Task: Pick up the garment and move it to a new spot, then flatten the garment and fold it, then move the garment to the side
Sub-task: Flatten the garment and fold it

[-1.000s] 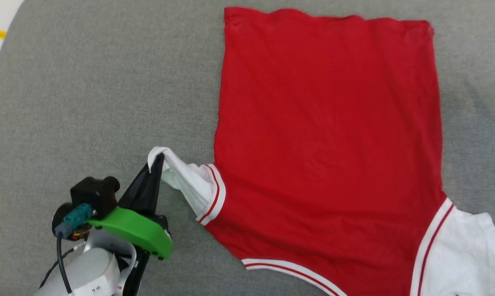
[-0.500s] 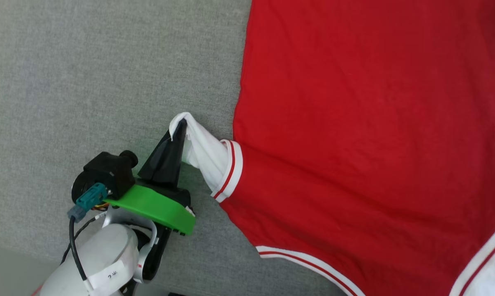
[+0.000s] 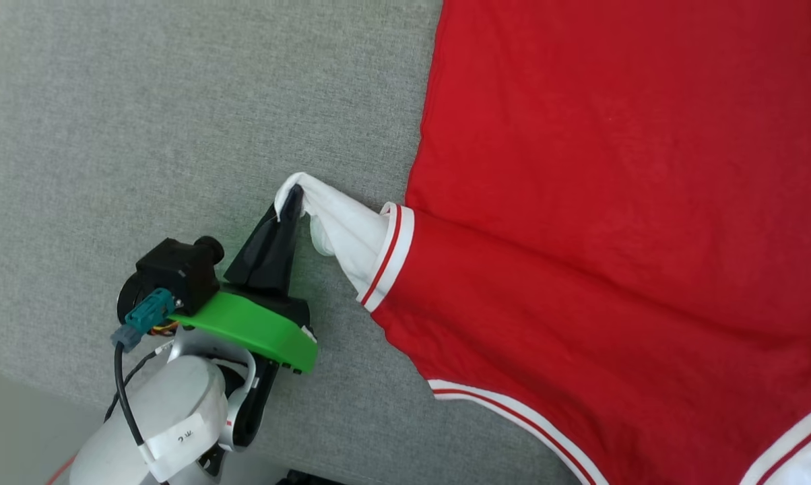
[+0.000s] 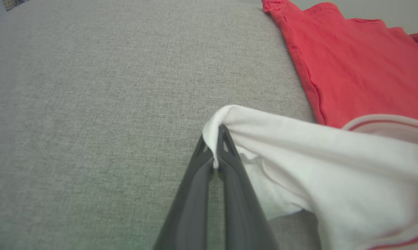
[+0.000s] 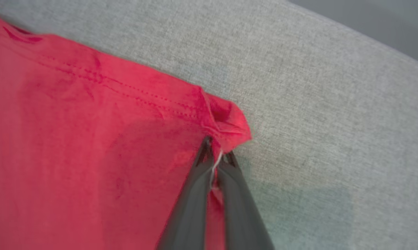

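The garment (image 3: 614, 222), a red T-shirt with white sleeves and red-white striped trim, lies spread on the grey cushion, plain red side up. My left gripper (image 3: 296, 195) is shut on the tip of its white sleeve (image 3: 341, 225), which is pulled up and out to the left. In the left wrist view the dark fingers (image 4: 226, 180) pinch the white sleeve cloth (image 4: 334, 163) at the tips. In the right wrist view my right gripper (image 5: 216, 147) is shut on the red hem corner (image 5: 230, 125) of the garment (image 5: 73, 146), and that corner is puckered.
The grey cushion (image 3: 176, 121) is bare to the left of the garment. Its front edge (image 3: 15, 377) runs across the head view's lower left corner, with floor below. In the right wrist view the cushion edge (image 5: 368, 38) runs across the upper right.
The head camera has shifted, so the garment fills more of the right side. The left gripper keeps its hold on the white sleeve.
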Available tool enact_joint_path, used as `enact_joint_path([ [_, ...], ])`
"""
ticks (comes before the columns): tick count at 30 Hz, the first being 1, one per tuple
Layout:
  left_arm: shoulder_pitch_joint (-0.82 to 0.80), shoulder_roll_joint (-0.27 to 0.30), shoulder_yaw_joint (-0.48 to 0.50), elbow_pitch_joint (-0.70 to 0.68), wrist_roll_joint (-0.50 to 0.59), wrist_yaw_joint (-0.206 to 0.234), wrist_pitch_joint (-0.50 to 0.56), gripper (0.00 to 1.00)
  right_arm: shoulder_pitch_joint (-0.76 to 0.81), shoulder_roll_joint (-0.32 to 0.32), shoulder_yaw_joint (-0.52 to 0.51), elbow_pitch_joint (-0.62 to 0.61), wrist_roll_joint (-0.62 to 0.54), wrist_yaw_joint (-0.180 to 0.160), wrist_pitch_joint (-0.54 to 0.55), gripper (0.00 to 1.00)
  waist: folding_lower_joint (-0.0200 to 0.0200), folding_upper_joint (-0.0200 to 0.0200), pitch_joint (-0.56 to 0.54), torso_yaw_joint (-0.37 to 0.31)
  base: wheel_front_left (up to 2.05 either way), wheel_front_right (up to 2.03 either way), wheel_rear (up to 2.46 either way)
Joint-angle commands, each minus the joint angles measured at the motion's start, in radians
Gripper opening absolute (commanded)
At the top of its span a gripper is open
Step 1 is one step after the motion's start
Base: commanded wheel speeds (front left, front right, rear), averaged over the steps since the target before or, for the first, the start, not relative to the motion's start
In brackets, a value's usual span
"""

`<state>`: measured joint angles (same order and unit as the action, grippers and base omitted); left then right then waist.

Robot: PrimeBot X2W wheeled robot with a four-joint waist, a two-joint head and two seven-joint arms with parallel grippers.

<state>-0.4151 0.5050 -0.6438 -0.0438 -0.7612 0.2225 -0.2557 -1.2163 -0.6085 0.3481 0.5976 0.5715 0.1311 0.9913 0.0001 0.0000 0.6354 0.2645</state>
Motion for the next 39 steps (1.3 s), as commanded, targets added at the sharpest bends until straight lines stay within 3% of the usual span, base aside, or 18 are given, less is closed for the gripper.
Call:
enact_joint_path([
  [1,0.012,0.0,0.007,0.006,0.019,-0.008,-0.006,0.0,0.04,0.001,0.013,0.02,0.013,0.0,-0.017,0.0,-0.0001,0.0,-0.057,-0.026,0.0,0.0,0.0],
  [9,0.091,0.025,0.018,0.037,0.005,-0.004,-0.006,0.0,0.139,-0.11,0.105,-0.088,0.14,0.0,-0.181,0.0,-0.0001,0.0,-0.22,-0.081,0.0,0.0,0.0],
  [16,0.176,0.064,0.031,0.03,-0.018,0.02,-0.002,0.0,0.392,-0.281,0.165,-0.279,0.295,0.0,-0.29,0.0,-0.0001,0.0,-0.327,-0.152,0.0,0.0,0.0],
  [17,0.215,0.085,0.042,0.022,-0.023,0.038,-0.002,0.0,0.499,-0.333,0.179,-0.349,0.33,0.0,-0.307,0.0,-0.0001,0.0,-0.353,-0.193,0.0,0.0,0.0],
  [23,0.251,0.101,0.048,0.008,-0.03,0.053,-0.002,0.0,0.728,-0.407,0.14,-0.461,0.39,0.0,-0.345,0.0,-0.0001,0.0,-0.385,-0.225,0.0,0.0,0.0],
  [30,0.271,0.114,0.048,-0.003,-0.031,0.065,0.002,0.0,1.035,-0.381,0.039,-0.507,0.433,0.0,-0.383,0.0,-0.0001,0.0,-0.399,-0.24,0.0,0.0,0.0],
  [35,0.27,0.115,0.051,-0.006,-0.032,0.068,0.002,0.0,1.23,-0.287,-0.006,-0.49,0.416,0.0,-0.391,0.0,-0.0001,0.0,-0.391,-0.237,0.0,0.0,0.0],
  [39,0.267,0.113,0.049,-0.004,-0.033,0.066,0.003,0.0,1.298,-0.213,-0.034,-0.467,0.396,0.0,-0.391,0.0,-0.0001,0.0,-0.383,-0.237,0.0,0.0,0.0],
])
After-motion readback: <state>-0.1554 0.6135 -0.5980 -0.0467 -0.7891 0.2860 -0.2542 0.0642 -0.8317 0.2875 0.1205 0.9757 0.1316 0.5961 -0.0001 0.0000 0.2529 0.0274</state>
